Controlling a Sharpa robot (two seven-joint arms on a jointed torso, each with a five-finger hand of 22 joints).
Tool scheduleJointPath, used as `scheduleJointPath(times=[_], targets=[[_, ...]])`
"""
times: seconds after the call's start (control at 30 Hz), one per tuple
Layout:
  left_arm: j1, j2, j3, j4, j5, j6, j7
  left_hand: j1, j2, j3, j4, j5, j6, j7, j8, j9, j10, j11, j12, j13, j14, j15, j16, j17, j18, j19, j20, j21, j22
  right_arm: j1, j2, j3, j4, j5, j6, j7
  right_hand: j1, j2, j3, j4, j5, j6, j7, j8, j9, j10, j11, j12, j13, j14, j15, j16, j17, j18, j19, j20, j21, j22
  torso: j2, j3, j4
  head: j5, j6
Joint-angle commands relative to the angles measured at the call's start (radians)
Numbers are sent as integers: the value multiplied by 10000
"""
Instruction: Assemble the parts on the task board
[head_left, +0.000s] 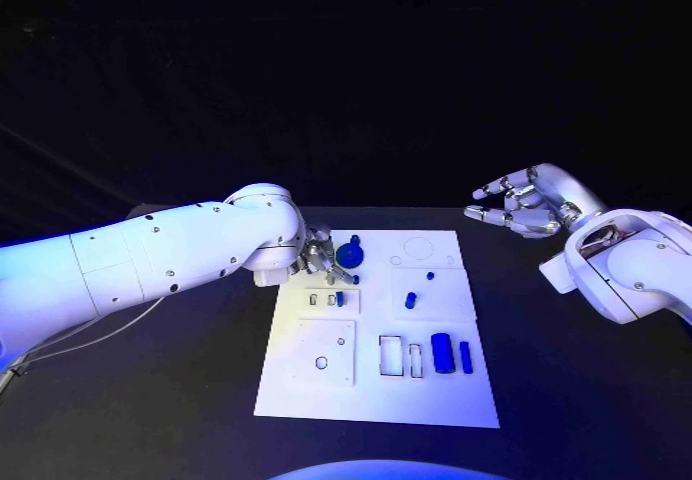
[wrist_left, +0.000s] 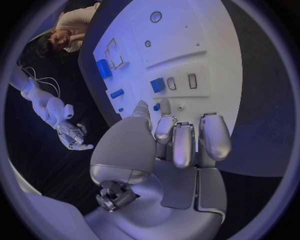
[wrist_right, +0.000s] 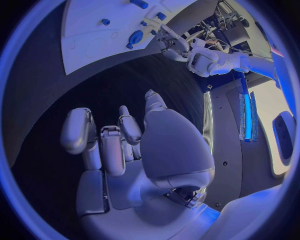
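The white task board (head_left: 378, 400) lies in the middle of the table. My left hand (head_left: 320, 255) is over the board's far left corner and holds nothing yet, its fingertips near a small blue part (head_left: 355, 258) on the board. In the left wrist view a bit of that blue part (wrist_left: 157, 106) shows between the thumb and a finger of the left hand (wrist_left: 181, 140). My right hand (head_left: 526, 203) hangs above the table beyond the board's far right corner, fingers loosely bent and apart, holding nothing. The right hand (wrist_right: 125, 145) has bare table under it.
Other blue parts rest on the board: a small peg (head_left: 430, 274), a short piece (head_left: 411, 298), one in a left slot (head_left: 340, 297), a block (head_left: 443, 352) and a slim bar (head_left: 464, 354). A square plate with a hole (head_left: 323, 352) lies near left.
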Motion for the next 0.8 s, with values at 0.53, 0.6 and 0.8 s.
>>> scheduleJointPath(times=[0.53, 0.6, 0.8], targets=[[-127, 284, -42, -304, -64, 875, -189, -220, 14, -167, -3, -22, -102, 9, 80, 99, -8, -32, 5, -36, 412, -52, 17, -1, -147, 80, -17, 98, 95, -1, 98, 2, -63, -621, -40, -78, -239, 102, -251, 31, 426, -3, -48, 131, 2, -72, -15, -59, -36, 602, -67, -56, 907, 110, -19, -38, -77, -6, -2, 2, -6, 91, -59], [-138, 298, -44, -336, -64, 890, -192, -220, 14, -167, -3, -22, -102, 9, 80, 99, -8, -32, 5, -36, 412, -52, 17, -1, -147, 80, -17, 98, 95, -2, 107, 2, -67, -622, -39, -80, -242, 106, -256, 31, 436, -3, -49, 134, 2, -67, -15, -54, -32, 603, -67, -55, 909, 110, -18, -38, -78, -6, 8, -1, -8, 88, -53], [-160, 334, -47, -385, -62, 900, -196, -221, 20, -168, -5, -20, -106, 9, 80, 103, -20, -32, -10, -53, 412, -52, 17, -1, -150, 86, -17, 108, 115, -3, 121, 2, -75, -622, -40, -91, -242, 106, -256, 31, 436, -3, -49, 134, 2, -67, -15, -54, -32, 603, -67, -55, 909, 110, -18, -38, -78, -6, 10, 12, 3, 73, -36]])
